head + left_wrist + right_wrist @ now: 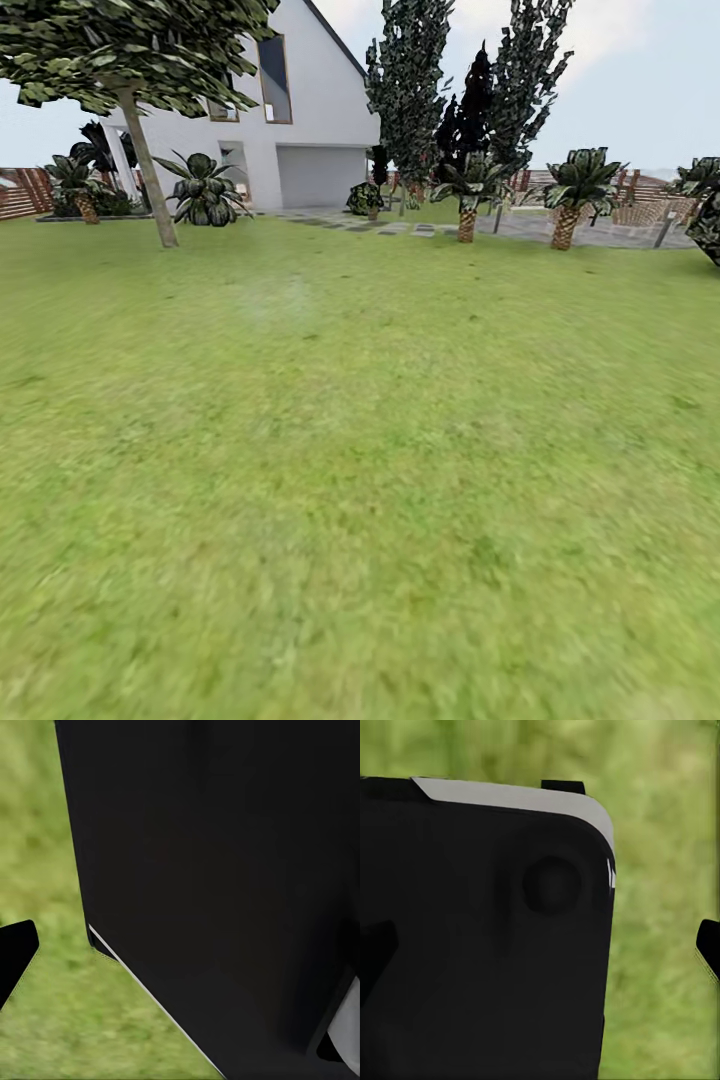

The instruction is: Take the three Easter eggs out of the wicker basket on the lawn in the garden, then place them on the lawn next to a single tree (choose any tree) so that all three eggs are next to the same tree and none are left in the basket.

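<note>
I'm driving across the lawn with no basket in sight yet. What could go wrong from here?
1. The head view shows open lawn with a tree far left and palms ahead; driving on could take you further from the basket, so turn and look around first.
2. Palms and bushes stand near the tree; eggs must go beside the smooth pale trunk, not those.
3. Both wrist views are largely blocked by a dark body, so they help little.

I can read no text, label, brand, number or sign anywhere in what I see. The white house [300, 110] across the lawn [360, 480] carries no lettering on its wall or garage door, and the black body panels [225, 870] close to my wrist cameras are blank, with no marking on them.
</note>
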Tool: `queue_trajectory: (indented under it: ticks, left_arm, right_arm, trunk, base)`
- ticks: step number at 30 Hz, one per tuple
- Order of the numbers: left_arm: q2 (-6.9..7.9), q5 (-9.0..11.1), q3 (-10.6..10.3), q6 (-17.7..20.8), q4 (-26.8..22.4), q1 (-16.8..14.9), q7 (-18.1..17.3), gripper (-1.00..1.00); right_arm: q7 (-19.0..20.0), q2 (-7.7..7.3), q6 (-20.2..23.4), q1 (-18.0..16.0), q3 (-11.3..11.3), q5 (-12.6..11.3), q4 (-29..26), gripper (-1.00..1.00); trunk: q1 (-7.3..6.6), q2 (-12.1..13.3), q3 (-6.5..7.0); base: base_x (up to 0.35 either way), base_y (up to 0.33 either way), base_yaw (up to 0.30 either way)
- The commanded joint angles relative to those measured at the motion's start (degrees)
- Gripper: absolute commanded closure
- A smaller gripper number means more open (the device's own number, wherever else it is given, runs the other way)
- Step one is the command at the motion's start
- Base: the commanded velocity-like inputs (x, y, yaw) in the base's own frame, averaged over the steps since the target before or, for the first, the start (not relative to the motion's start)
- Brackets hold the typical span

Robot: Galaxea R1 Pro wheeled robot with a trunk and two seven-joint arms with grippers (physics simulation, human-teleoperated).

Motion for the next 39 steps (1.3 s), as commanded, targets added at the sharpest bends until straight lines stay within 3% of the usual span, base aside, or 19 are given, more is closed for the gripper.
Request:
queue_trajectory:
  ticks: [1,39]
  left_arm:
    - [0.00,0.04,0.03,0.01,-0.11,0.03,-0.07,-1.00]
    - [0.00,0.04,0.03,0.01,-0.11,0.03,-0.07,-1.00]
  right_arm:
    - [0.02,-0.01,-0.18,-0.04,0.05,0.12,0.05,-1.00]
    - [0.02,-0.01,-0.18,-0.03,0.05,0.11,0.05,-1.00]
  trunk:
    - [0.03,-0.02,-0.04]
    - [0.03,-0.02,-0.04]
  base:
    - [0.325,0.000,0.000]
    - [0.325,0.000,0.000]
